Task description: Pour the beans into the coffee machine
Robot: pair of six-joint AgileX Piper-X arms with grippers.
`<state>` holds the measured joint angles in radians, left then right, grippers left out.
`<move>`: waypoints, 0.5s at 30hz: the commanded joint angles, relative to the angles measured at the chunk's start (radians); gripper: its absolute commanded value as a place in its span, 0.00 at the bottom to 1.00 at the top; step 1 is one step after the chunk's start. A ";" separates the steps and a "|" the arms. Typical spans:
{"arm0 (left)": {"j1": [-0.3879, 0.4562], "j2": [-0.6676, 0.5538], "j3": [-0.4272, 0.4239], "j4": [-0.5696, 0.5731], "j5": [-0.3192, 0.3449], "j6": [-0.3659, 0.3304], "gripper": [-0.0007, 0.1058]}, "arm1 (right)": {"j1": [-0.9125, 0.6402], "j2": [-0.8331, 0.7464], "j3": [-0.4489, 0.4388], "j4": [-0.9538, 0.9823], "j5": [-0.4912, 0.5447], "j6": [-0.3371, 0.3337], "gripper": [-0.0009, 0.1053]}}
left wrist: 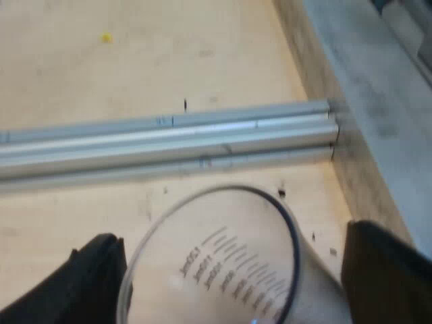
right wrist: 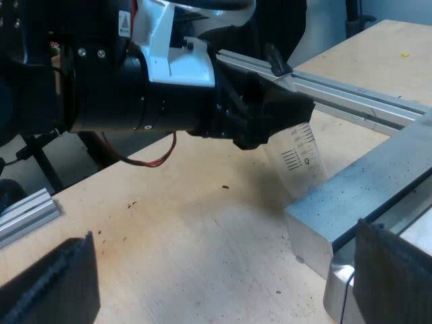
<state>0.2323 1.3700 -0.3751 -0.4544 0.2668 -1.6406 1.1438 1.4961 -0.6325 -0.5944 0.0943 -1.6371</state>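
Wooden table (right wrist: pixel 202 223) is lying under both arms; aluminium rail (left wrist: pixel 169 142) is running across it; grey metal block (right wrist: pixel 351 196) is sitting near the rail; left gripper (left wrist: pixel 229 277) is clamping measuring glass (left wrist: pixel 216 256), tilted, just beside the block; right gripper (right wrist: pixel 223 283) is hanging wide open over the table, gripping nothing.

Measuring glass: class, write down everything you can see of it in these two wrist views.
The measuring glass is clear and plastic-looking, with a dark rim and printed scale lines and numbers on its wall. No beans show inside. It hangs tilted above the wooden table, clamped on two sides by the black fingers of the left hand. Its lower end is close to a grey metal block; whether they touch is unclear.
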 commanded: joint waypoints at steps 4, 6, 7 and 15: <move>-0.005 -0.023 -0.003 0.094 0.005 0.048 0.63 | 0.000 -0.003 -0.001 -0.016 0.000 0.003 0.74; -0.011 -0.043 -0.003 0.081 0.005 0.112 0.63 | 0.000 -0.003 -0.001 -0.016 0.000 0.003 0.74; -0.014 -0.049 -0.003 0.077 0.001 0.134 0.63 | 0.000 -0.003 -0.001 -0.016 0.000 0.003 0.74; -0.158 -0.066 -0.003 0.113 -0.165 0.321 0.63 | 0.000 -0.003 -0.001 -0.016 0.000 0.027 0.74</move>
<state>0.0956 1.3103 -0.3749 -0.3440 0.1809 -1.3436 1.1438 1.4961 -0.6325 -0.5944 0.0943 -1.6145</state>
